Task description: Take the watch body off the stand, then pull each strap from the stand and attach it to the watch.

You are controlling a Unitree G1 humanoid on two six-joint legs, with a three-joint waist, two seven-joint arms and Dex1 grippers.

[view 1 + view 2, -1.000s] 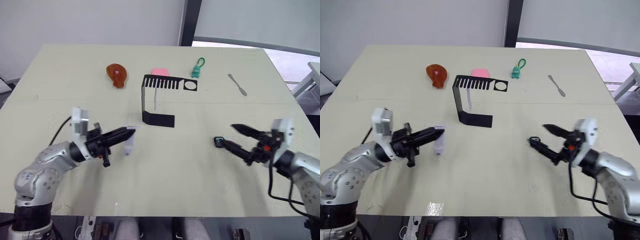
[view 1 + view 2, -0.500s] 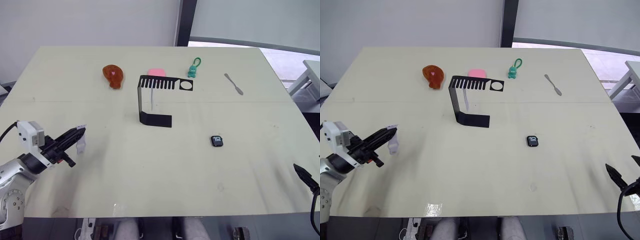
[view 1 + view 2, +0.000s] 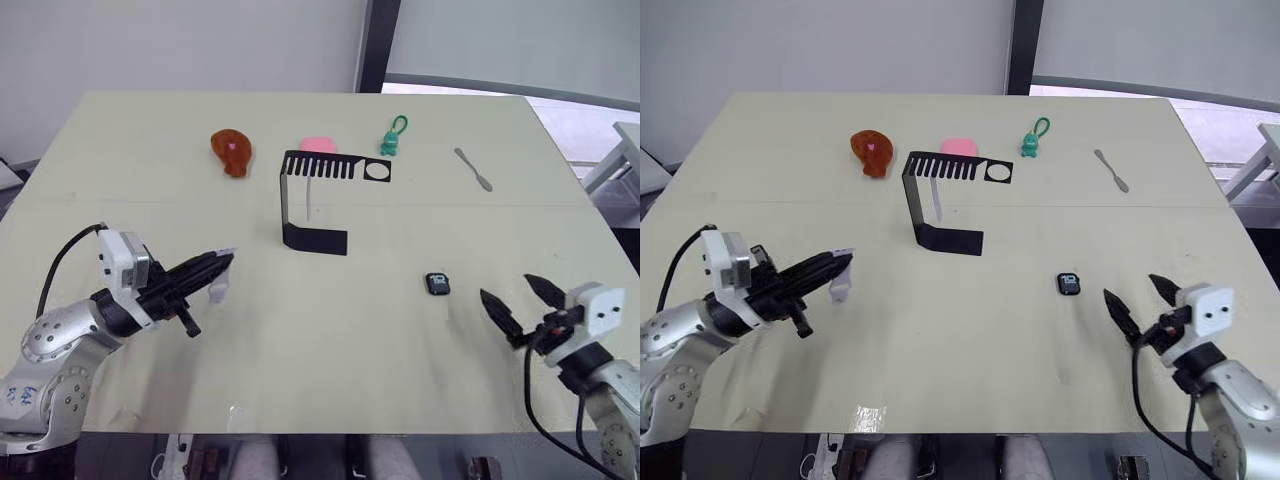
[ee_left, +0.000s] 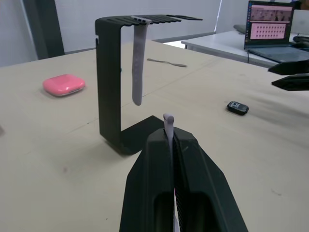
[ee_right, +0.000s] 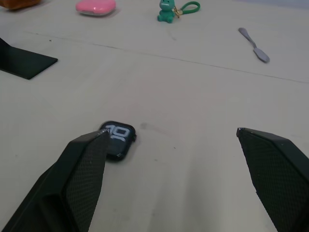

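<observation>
The watch body (image 3: 437, 284) lay flat on the table (image 3: 330, 330), off the stand (image 3: 318, 200) and down at about four o'clock from its base, screen up with pale digits showing. Half a second earlier both arms had swung out to the table's edges; now they had come back in. The right gripper (image 3: 517, 303) stood wide open, its two black fingers splayed, hovering near the watch at roughly four o'clock from it, touching nothing. A second ago that gripper had been right at the watch, so it had put the body down and let go.

Over on the other side, the left gripper (image 3: 208, 270) was clamped tight on one strap (image 3: 219, 287), the pale band pinched between the fingers, one tip poking out ahead in the left wrist view and the free end hanging toward the table. It was well apart from the watch, out at around nine o'clock from it. The second strap (image 4: 138, 64) hung from the stand's slotted top, not yet pulled.

So: body off, one strap in hand, nothing attached. The next call looked like regrasping the watch so strap and lug could meet.
</observation>
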